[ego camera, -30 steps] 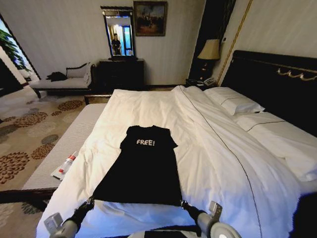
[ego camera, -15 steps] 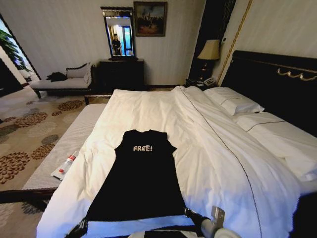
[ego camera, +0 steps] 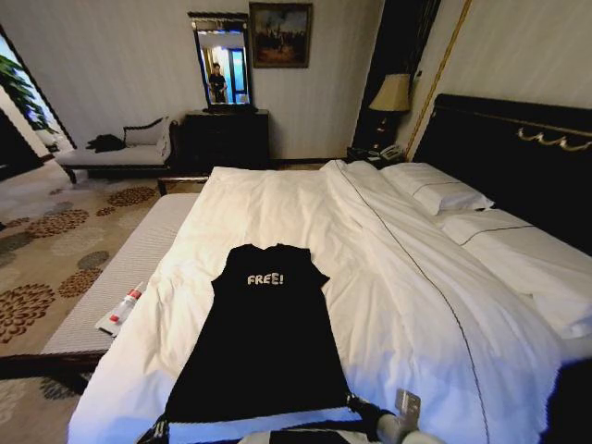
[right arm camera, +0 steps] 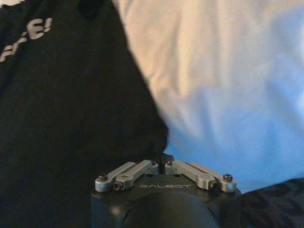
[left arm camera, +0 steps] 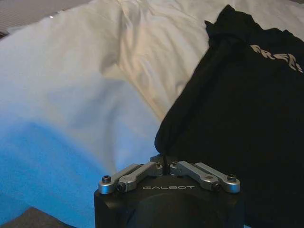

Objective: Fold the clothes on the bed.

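Both grippers pinch the T-shirt (ego camera: 262, 342) by its hem corners, the left gripper (left arm camera: 164, 160) and right gripper (right arm camera: 160, 160) clamped on cloth, likely to stretch it flat for folding. It lies lettering up near the bed's (ego camera: 435, 305) foot edge, white duvet beneath, patterned carpet (ego camera: 46, 268) alongside.

The black T-shirt (ego camera: 262, 338) now lies nearer, stretched longer toward the near side of the bed (ego camera: 407, 259); the left pincer (ego camera: 162, 427) and right pincer (ego camera: 356, 407), clamped on its hem, sit nearer too.
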